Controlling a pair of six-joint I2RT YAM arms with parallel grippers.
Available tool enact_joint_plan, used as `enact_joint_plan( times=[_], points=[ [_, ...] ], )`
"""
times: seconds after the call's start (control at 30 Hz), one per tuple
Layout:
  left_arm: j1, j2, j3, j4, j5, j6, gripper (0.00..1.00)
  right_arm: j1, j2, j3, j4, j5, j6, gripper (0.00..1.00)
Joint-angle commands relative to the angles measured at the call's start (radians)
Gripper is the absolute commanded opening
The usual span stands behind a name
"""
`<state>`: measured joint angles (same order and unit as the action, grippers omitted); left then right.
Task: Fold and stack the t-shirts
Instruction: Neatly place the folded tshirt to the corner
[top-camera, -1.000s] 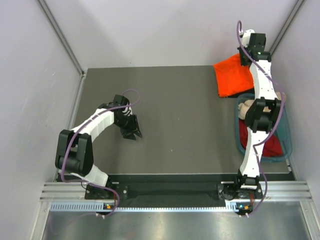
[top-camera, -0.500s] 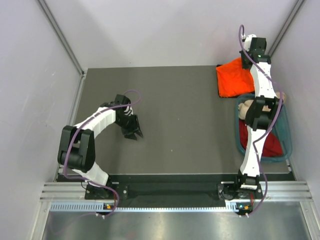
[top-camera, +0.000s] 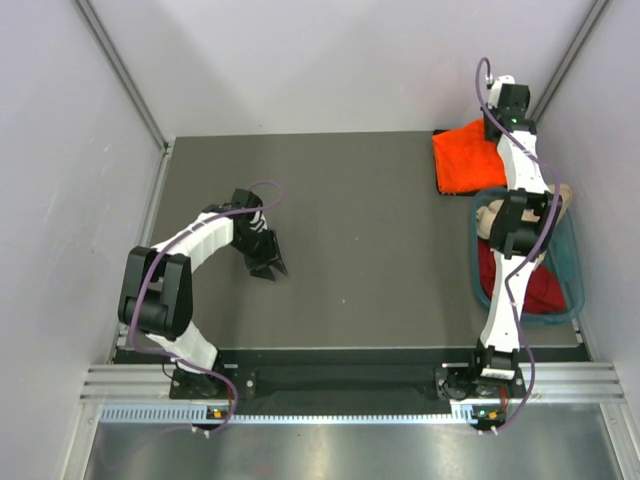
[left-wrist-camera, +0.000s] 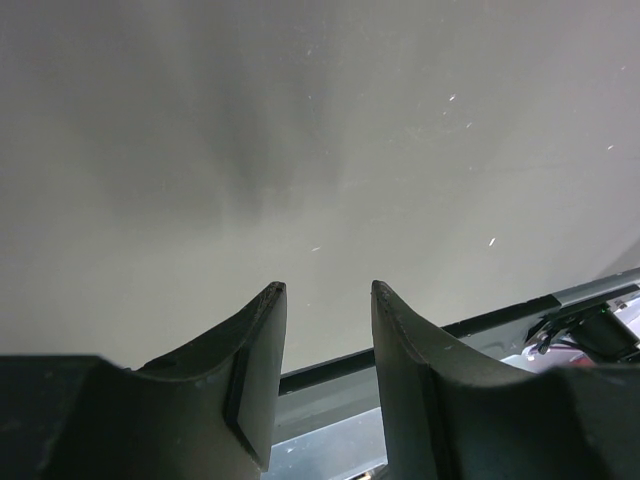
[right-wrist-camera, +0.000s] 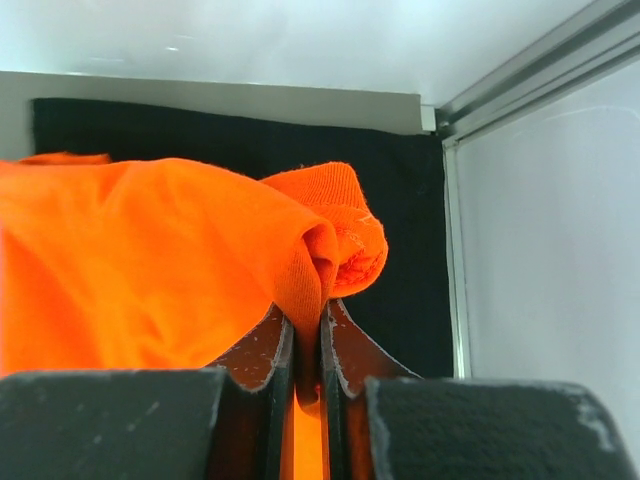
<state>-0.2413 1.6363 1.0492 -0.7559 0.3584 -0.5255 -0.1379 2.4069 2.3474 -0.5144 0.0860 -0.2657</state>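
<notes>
1. Orange t-shirt (top-camera: 462, 160) lay folded in a neat rectangle in the far right corner of the surface (top-camera: 380, 230), close to the back wall (top-camera: 350, 60).
2. The right pincer (right-wrist-camera: 307, 335) was clamped on a fold at the right edge of that cloth. Its two fingers (right-wrist-camera: 262, 352) stood almost together, orange showed in the slit between them, and the cloth bulged up over their tips.
3. A metal post (right-wrist-camera: 520, 60) and the pale side wall (right-wrist-camera: 550, 250) stood close on the right of the gripped fold.
4. A teal tub (top-camera: 577, 285) sat at the right edge of the surface, just on the near side of the orange t-shirt. Whether the two touched could not be told.
5. Inside the tub, a beige t-shirt (top-camera: 490, 215) lay at the far end and a dark red t-shirt (top-camera: 545, 292) at the near end.
6. The right arm (top-camera: 515, 240) stretched out over the tub and hid the middle of what lay in it.
7. The left pincer (left-wrist-camera: 326, 286) was low over bare surface on the left side, its fingers apart with nothing between them, well apart from every shirt.
</notes>
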Motion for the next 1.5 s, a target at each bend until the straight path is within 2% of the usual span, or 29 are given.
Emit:
enact_joint_plan(
  times=[0.0, 0.07, 0.17, 0.27, 0.37, 0.4, 0.47, 0.5, 0.57, 0.6, 0.7, 0.8, 0.87, 0.97, 1.07, 1.33, 1.4, 1.43, 1.47],
  points=[
    [-0.001, 0.0, 0.031, 0.026, 0.01, -0.002, 0.44, -0.02, 0.049, -0.01, 0.125, 0.066, 0.025, 0.02],
    [-0.001, -0.003, 0.034, 0.023, 0.005, -0.005, 0.44, -0.022, 0.06, -0.031, 0.167, 0.107, 0.039, 0.11],
    [-0.001, -0.001, 0.046, 0.012, 0.001, -0.002, 0.44, -0.022, 0.09, -0.011, 0.163, 0.177, 0.06, 0.12],
    [-0.001, -0.003, 0.066, -0.006, -0.012, 0.007, 0.44, -0.025, 0.083, -0.051, 0.241, 0.279, 0.074, 0.26],
    [-0.001, -0.009, 0.081, -0.019, -0.022, 0.01, 0.45, -0.026, 0.095, -0.031, 0.309, 0.328, 0.04, 0.32],
    [-0.001, -0.013, 0.083, -0.022, -0.024, 0.01, 0.45, -0.029, 0.101, -0.017, 0.313, 0.343, 0.034, 0.44],
    [-0.001, -0.029, 0.084, -0.029, -0.024, 0.013, 0.45, -0.032, 0.095, -0.004, 0.346, 0.38, 0.025, 0.52],
    [-0.001, -0.033, 0.086, -0.033, -0.026, 0.015, 0.45, -0.035, 0.083, -0.002, 0.352, 0.376, 0.022, 0.6],
    [-0.001, -0.05, 0.086, -0.045, -0.03, 0.021, 0.45, -0.037, 0.072, 0.012, 0.37, 0.388, 0.011, 0.67],
    [-0.001, -0.058, 0.086, -0.046, -0.032, 0.021, 0.45, -0.037, 0.077, 0.03, 0.361, 0.388, 0.007, 0.75],
    [-0.001, -0.088, 0.086, -0.049, -0.027, 0.024, 0.45, -0.037, 0.04, 0.086, 0.291, 0.364, 0.005, 0.84],
    [-0.001, -0.118, 0.08, -0.033, -0.004, 0.021, 0.46, -0.031, -0.078, -0.038, 0.252, 0.328, 0.065, 0.87],
    [-0.001, -0.133, 0.074, -0.02, 0.022, 0.012, 0.46, -0.029, -0.124, -0.098, 0.202, 0.219, 0.15, 0.89],
    [-0.001, -0.17, 0.054, 0.042, 0.097, -0.01, 0.48, -0.02, -0.195, -0.144, 0.074, 0.102, 0.258, 1.0],
    [-0.001, -0.216, 0.031, 0.101, 0.148, -0.03, 0.52, -0.008, -0.302, -0.264, 0.021, 0.011, 0.367, 1.0],
    [-0.001, -0.332, -0.012, 0.124, 0.177, -0.028, 0.56, 0.064, -0.544, -0.436, -0.217, 0.03, 0.459, 1.0],
    [-0.001, -0.361, -0.021, 0.124, 0.183, -0.018, 0.57, 0.121, -0.633, -0.5, -0.237, 0.055, 0.479, 1.0],
    [-0.001, -0.38, -0.034, 0.124, 0.186, -0.013, 0.58, 0.13, -0.666, -0.587, -0.237, 0.046, 0.512, 1.0],
    [-0.001, -0.389, -0.041, 0.136, 0.2, -0.013, 0.59, 0.196, -0.701, -0.633, -0.237, 0.026, 0.531, 1.0]
  ],
)
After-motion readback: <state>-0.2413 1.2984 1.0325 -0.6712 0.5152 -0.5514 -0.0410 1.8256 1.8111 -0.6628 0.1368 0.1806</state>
